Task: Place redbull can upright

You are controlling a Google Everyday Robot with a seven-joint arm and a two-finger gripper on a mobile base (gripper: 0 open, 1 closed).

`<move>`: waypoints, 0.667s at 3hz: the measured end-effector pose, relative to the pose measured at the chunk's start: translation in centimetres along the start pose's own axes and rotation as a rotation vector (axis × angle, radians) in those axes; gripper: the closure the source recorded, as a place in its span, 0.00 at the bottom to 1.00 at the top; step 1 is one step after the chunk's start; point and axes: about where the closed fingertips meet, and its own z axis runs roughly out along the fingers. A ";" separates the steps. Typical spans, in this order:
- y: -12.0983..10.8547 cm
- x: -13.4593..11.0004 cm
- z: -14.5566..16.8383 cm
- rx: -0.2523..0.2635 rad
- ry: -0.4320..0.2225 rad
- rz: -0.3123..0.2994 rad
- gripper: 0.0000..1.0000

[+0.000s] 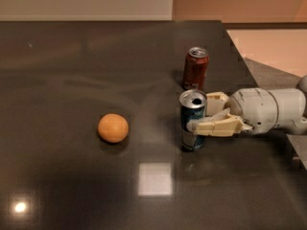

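The redbull can (192,110), slim, blue and silver with a silver top, stands upright on the dark table (72,66), right of centre. My gripper (199,114) reaches in from the right. Its cream fingers (213,127) are opening around the can's middle, one in front and one behind. The can's base rests on the table.
A dark red soda can (195,67) stands upright just behind the redbull can, close to the far finger. An orange (113,127) lies to the left. The table's right edge (240,56) runs close behind the arm, with light floor beyond it.
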 end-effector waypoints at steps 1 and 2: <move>-0.5 0.6 -0.3 0.003 -0.039 0.003 0.38; -0.9 1.0 -0.6 0.002 -0.079 -0.002 0.14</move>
